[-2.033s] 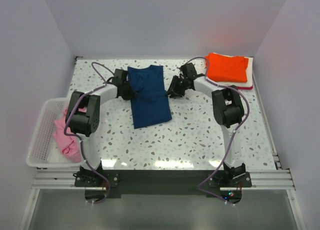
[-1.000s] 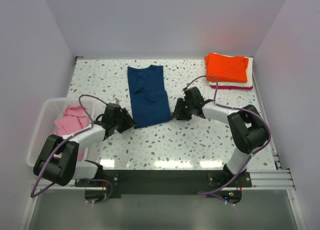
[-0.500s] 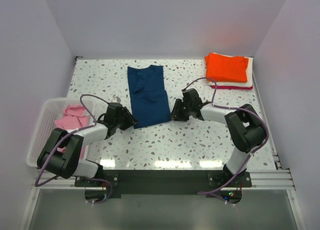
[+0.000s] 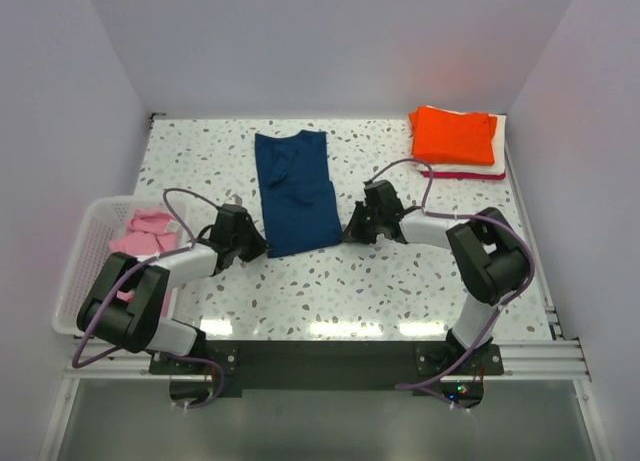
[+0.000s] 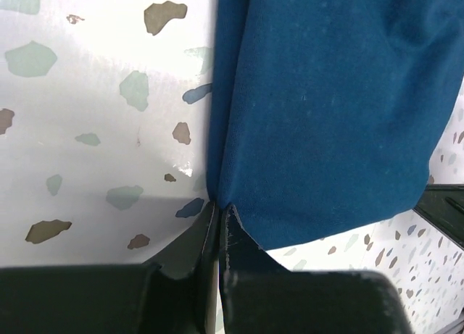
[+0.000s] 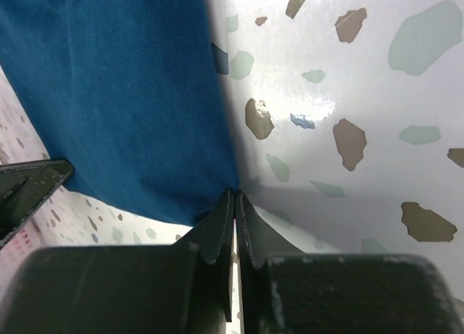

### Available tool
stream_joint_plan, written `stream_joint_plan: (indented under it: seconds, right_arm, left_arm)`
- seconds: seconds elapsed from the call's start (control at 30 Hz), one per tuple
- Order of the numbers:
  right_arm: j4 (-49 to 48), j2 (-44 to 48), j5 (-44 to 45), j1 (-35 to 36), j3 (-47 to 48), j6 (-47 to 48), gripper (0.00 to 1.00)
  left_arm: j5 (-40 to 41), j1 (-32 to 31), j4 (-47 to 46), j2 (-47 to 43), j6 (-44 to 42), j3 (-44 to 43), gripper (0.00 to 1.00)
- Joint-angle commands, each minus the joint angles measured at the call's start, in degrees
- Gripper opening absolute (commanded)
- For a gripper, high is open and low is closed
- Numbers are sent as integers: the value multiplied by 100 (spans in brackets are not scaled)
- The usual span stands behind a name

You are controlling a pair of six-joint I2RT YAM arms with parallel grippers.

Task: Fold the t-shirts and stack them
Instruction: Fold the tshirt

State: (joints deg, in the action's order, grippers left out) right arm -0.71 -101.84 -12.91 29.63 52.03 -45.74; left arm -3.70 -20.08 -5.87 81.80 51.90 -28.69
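The navy blue t-shirt [image 4: 295, 191] lies folded lengthwise into a long strip on the speckled table, its near hem toward me. My left gripper [image 4: 262, 247] is low at the near left corner, and in the left wrist view [image 5: 219, 205] it is shut with the navy cloth [image 5: 326, 95] pinched at its tips. My right gripper [image 4: 347, 232] is at the near right corner, likewise shut [image 6: 235, 194] on the cloth's edge [image 6: 130, 95]. The pink t-shirt [image 4: 140, 233] lies in the basket. The folded orange shirt [image 4: 455, 133] tops a stack with a red edge [image 4: 462, 174] showing beneath.
The white slatted basket [image 4: 82, 281] stands at the table's left edge, next to my left arm. The stack sits at the far right corner by the wall. Purple cables loop over both arms.
Both arms came down from the shirt's far half to its near corners. Over the last second each gripper edged inward until its tips met the hem.
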Motion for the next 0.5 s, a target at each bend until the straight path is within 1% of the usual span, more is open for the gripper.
stream_joint_plan:
  seconds: [0.0,0.3,0.47]
  right_arm:
    - [219,173,236,17,149,179,0]
    - [1326,630,815,17,395,961,0]
    - [1626,876,974,17,396,1391,0]
  left_arm:
    - [238,-49,454,47,-119,-286,0]
    - [353,-49,1219,-199,-417,-576,0]
    - [309,-40,1413,-331,-549,-647,0]
